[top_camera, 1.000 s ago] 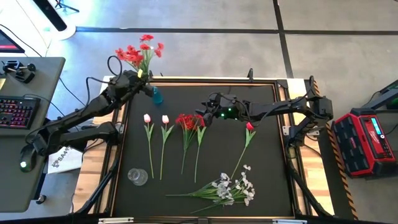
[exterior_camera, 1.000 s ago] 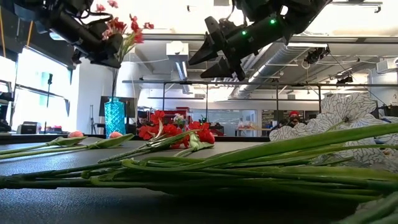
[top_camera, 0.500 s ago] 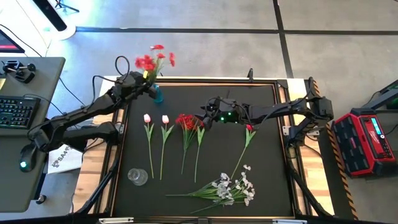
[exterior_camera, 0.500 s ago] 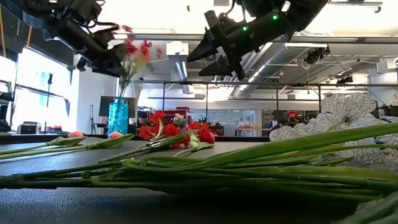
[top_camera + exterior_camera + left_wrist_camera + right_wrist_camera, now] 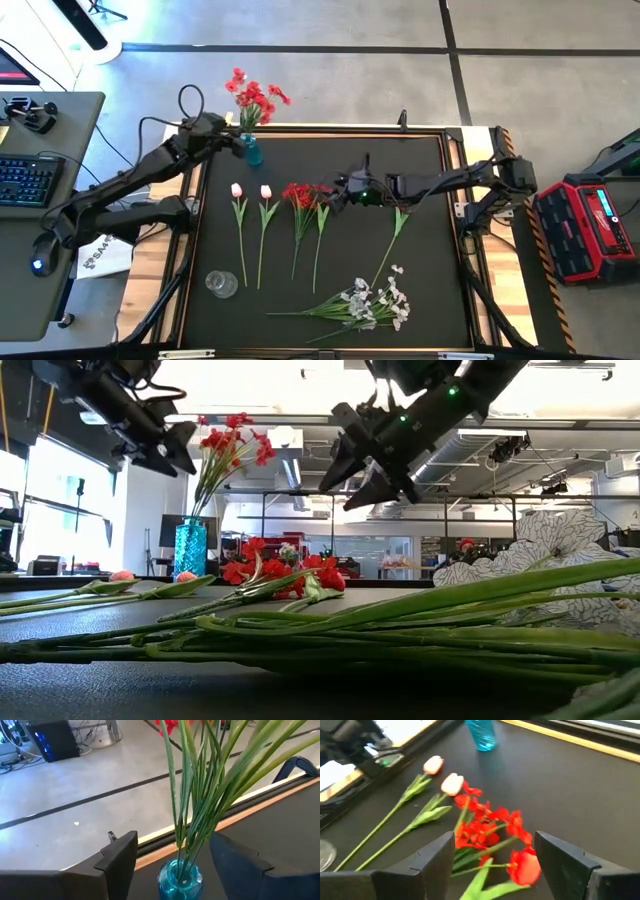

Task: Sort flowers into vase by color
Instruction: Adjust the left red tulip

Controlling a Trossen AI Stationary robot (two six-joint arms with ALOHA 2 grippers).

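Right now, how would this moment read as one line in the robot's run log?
left hand: open, beside blue vase | red bunch: standing in vase | right hand: open, above red flowers on table

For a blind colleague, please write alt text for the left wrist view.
A bunch of red flowers on green stems stands in a blue vase, between the open fingers of the left gripper. Behind are the table edge and a grey floor.

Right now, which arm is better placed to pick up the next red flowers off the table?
Right. The right gripper hangs open just over the red bunch lying mid-table. The left gripper is open too, but at the blue vase in the far corner.
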